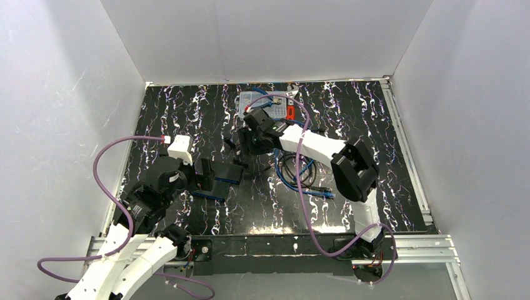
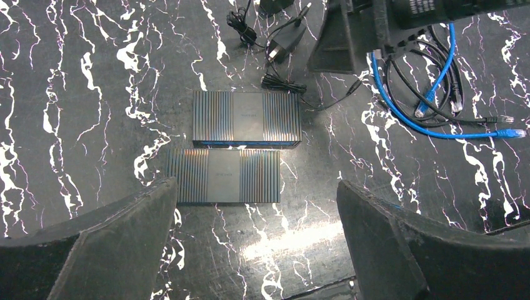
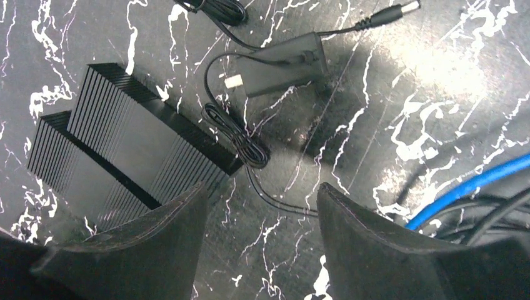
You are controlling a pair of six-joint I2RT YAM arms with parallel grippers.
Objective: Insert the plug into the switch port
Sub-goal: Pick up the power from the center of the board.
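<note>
Two flat ribbed matte-black switch boxes lie side by side, seen in the left wrist view (image 2: 247, 117) (image 2: 224, 176) and the right wrist view (image 3: 144, 140). Their ports do not show. A black power adapter (image 3: 284, 56) lies beside them, its thin cord ending in a barrel plug (image 3: 397, 10). My left gripper (image 2: 256, 194) is open and empty, hovering just near of the boxes. My right gripper (image 3: 261, 190) is open and empty above the adapter's cord, next to the boxes' corner. In the top view the left gripper (image 1: 203, 174) and right gripper (image 1: 248, 147) flank the boxes (image 1: 228, 174).
Blue and black network cables (image 2: 437, 106) lie coiled right of the boxes, with blue plugs (image 2: 512, 132) at their ends. A clear plastic parts box (image 1: 265, 103) stands at the back. White walls enclose the black marbled table (image 1: 187, 112).
</note>
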